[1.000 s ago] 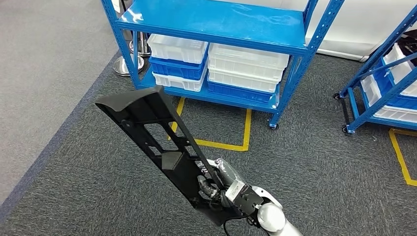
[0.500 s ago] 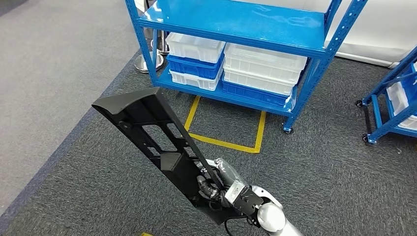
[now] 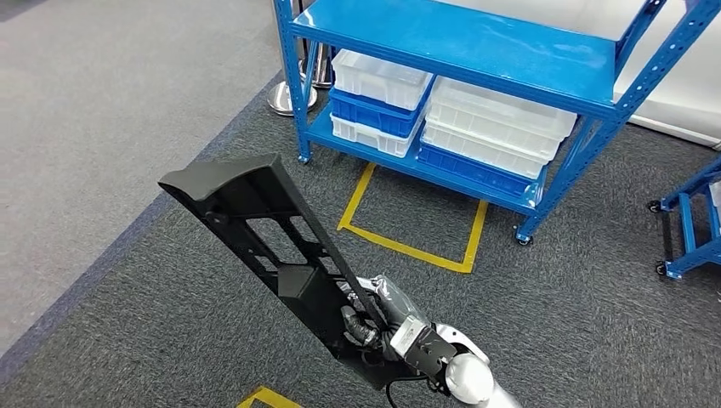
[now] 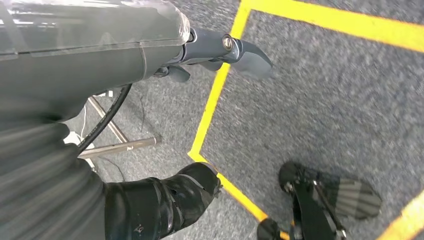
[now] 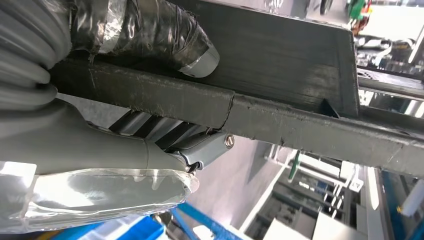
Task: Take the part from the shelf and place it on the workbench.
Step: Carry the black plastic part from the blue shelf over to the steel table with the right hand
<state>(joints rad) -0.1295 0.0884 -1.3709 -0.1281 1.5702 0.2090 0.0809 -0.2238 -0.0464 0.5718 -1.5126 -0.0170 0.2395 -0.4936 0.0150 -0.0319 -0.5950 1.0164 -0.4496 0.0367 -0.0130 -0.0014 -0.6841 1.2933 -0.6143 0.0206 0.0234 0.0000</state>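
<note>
One long black part [image 3: 272, 246] is held at its near end by the right hand [image 3: 374, 327], fingers [image 5: 150, 35] wrapped tightly around it; the left hand [image 4: 220, 47] is seen loosely spread, touching nothing.

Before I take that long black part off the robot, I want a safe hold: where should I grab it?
Probably the wide upper end of the black part, coming from the side away from the right robot hand. That hand grips the lower end, and the part tilts up and away from it, leaving the upper end and its slotted middle free.
</note>
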